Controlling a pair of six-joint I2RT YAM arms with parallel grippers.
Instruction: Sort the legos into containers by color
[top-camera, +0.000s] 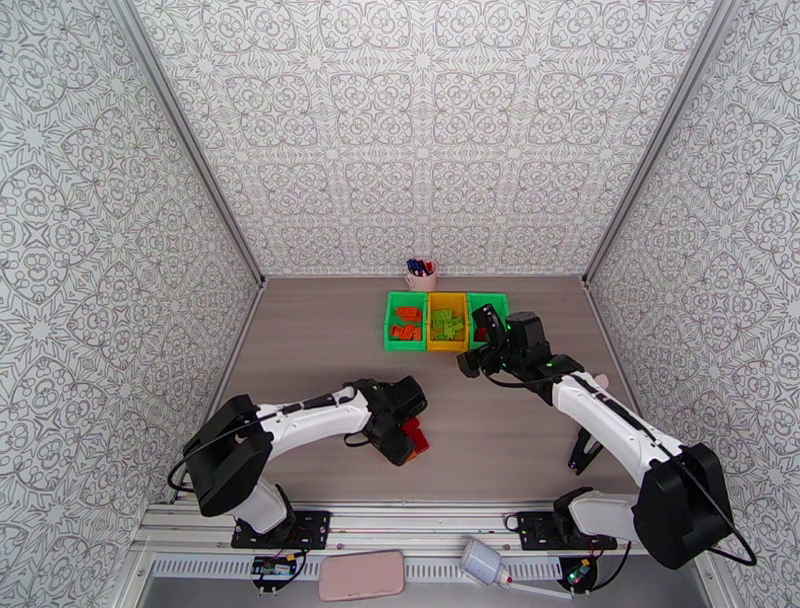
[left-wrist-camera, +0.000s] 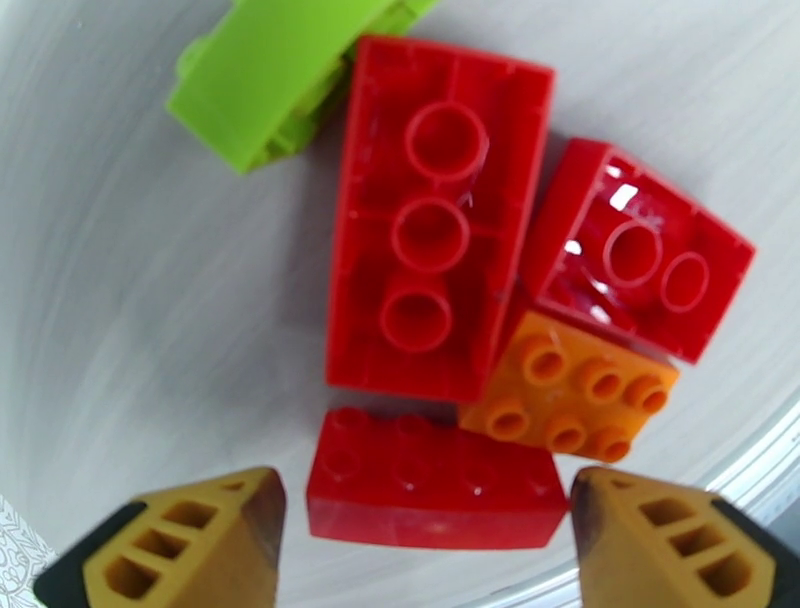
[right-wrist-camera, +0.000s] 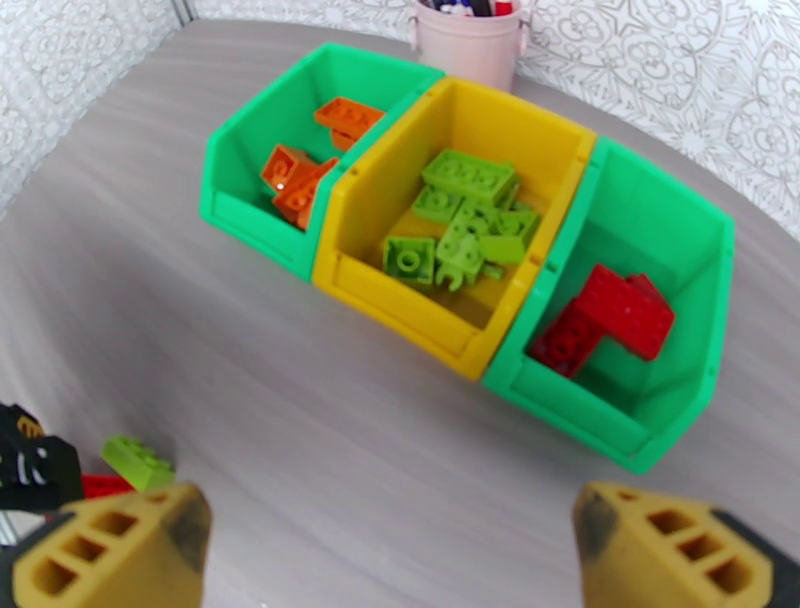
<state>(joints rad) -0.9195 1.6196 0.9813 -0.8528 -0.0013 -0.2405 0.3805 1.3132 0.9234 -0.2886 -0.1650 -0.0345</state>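
My left gripper (left-wrist-camera: 430, 540) is open low over a pile of legos, its fingertips on either side of a short red brick (left-wrist-camera: 430, 495). Just beyond lie a long red brick (left-wrist-camera: 435, 215) and another red brick (left-wrist-camera: 635, 265), both upside down, an orange brick (left-wrist-camera: 570, 385) and a light green brick (left-wrist-camera: 280, 70). My right gripper (right-wrist-camera: 390, 550) hangs open and empty in front of the containers. The left green bin (right-wrist-camera: 250, 215) holds orange bricks, the yellow bin (right-wrist-camera: 400, 300) light green ones, and the right green bin (right-wrist-camera: 580, 410) red ones.
A pink pen cup (right-wrist-camera: 470, 40) stands behind the bins by the back wall. In the top view the pile (top-camera: 415, 440) lies near the table's front, with bare wood between it and the bins (top-camera: 447, 348). Patterned walls close in three sides.
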